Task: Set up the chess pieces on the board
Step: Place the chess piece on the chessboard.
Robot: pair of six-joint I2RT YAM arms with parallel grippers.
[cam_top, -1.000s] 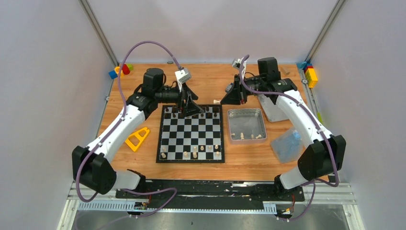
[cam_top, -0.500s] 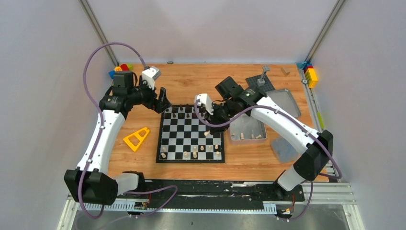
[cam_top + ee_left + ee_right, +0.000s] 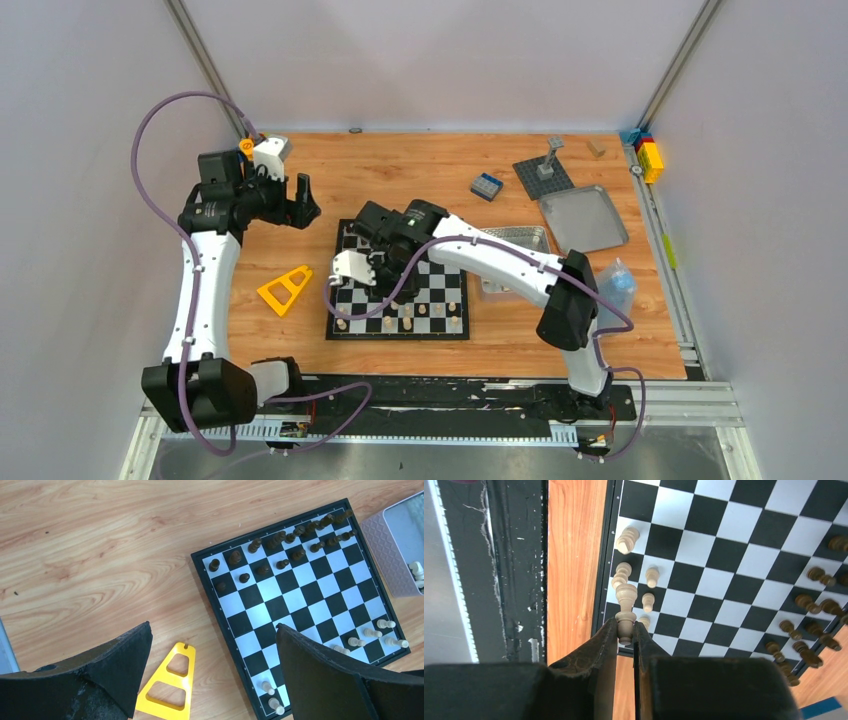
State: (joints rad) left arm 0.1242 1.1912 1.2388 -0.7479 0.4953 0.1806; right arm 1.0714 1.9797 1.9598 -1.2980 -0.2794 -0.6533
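Observation:
The board (image 3: 440, 290) lies mid-table. Dark chess pieces (image 3: 280, 542) fill its far rows. Several pale pieces (image 3: 405, 322) stand along its near row. My right gripper (image 3: 372, 275) hangs over the board's left half. In the right wrist view it (image 3: 625, 630) is shut on a pale chess piece (image 3: 625, 605), held above the near rows next to other pale pieces (image 3: 650, 575). My left gripper (image 3: 300, 205) is open and empty, off the board's far left corner. Its jaws stand wide apart in the left wrist view (image 3: 212, 635).
A yellow triangular frame (image 3: 285, 288) lies left of the board. The metal tin (image 3: 520, 240) with pale pieces (image 3: 416, 570) is right of the board, partly under the right arm. Behind it are its lid (image 3: 583, 218), a grey studded plate (image 3: 543, 175) and a blue brick (image 3: 486, 185); a plastic bag (image 3: 610, 285) is right of the tin.
My right arm has swung from the tin side across the board to its left half, holding a pale piece. My left arm has drawn back left, off the board.

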